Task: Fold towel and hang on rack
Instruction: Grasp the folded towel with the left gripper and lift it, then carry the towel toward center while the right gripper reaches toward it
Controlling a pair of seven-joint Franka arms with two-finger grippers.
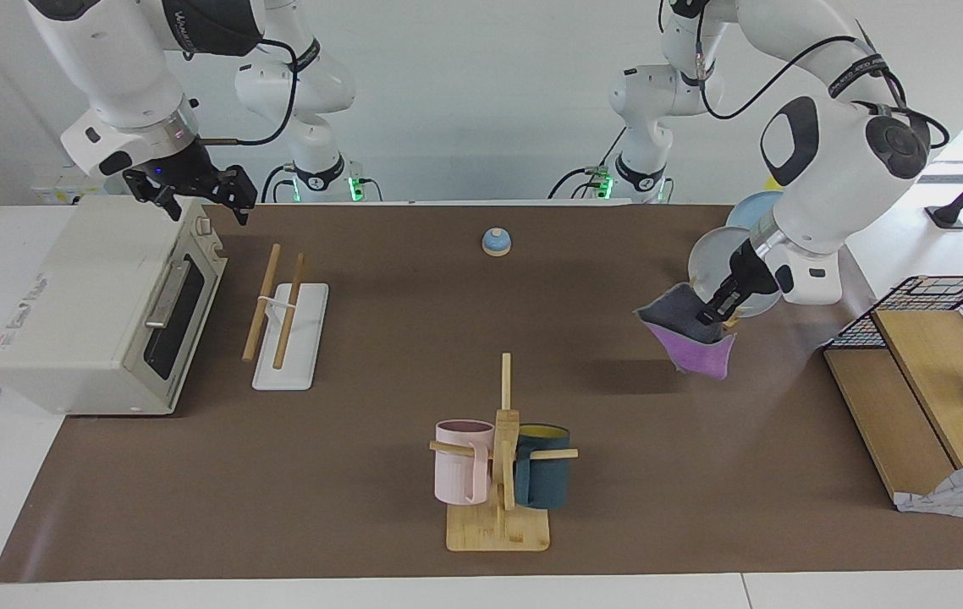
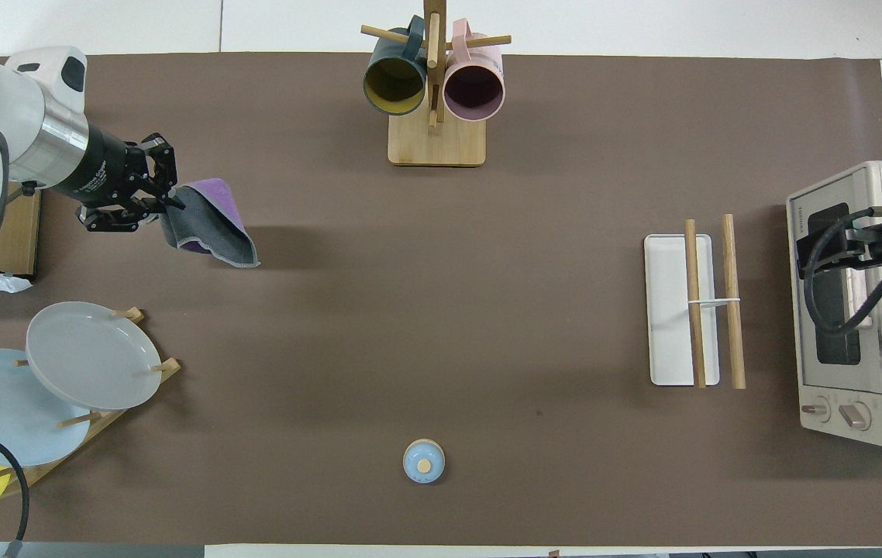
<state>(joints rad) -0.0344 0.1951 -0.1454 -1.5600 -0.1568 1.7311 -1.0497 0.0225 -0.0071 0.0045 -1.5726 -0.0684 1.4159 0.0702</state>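
facing view, upper left: right gripper [image 1: 204,196] hangs over the top front corner of the toaster oven [image 1: 92,304], its fingers spread wide with nothing between them; this arm waits.
facing view, left: toaster oven sits at the left edge of the frame, door facing the brown mat [image 1: 363,491].
facing view, left of centre: rack [image 1: 288,326] lies flat on the mat just beside the oven's front, white base with two wooden rods, nothing draped on them.
facing view, upper centre: small blue bell [image 1: 496,242] sits alone near the top edge of the mat.
facing view, lower centre: mug tree [image 1: 500,474] carries a pink mug [image 1: 460,463] and a dark teal mug [image 1: 542,478].
facing view, right of centre: towel [image 1: 689,334] is lifted clear of the mat, bunched, dark grey face above and purple hanging below, its shadow on the mat beneath it.
facing view, right: left gripper [image 1: 714,311] is clamped tight on the towel's upper edge, in the air over the mat beside the plate stand [image 1: 727,266].
facing view, far right: wooden board [image 1: 888,423] and wire basket [image 1: 955,300] sit at the frame's right edge.
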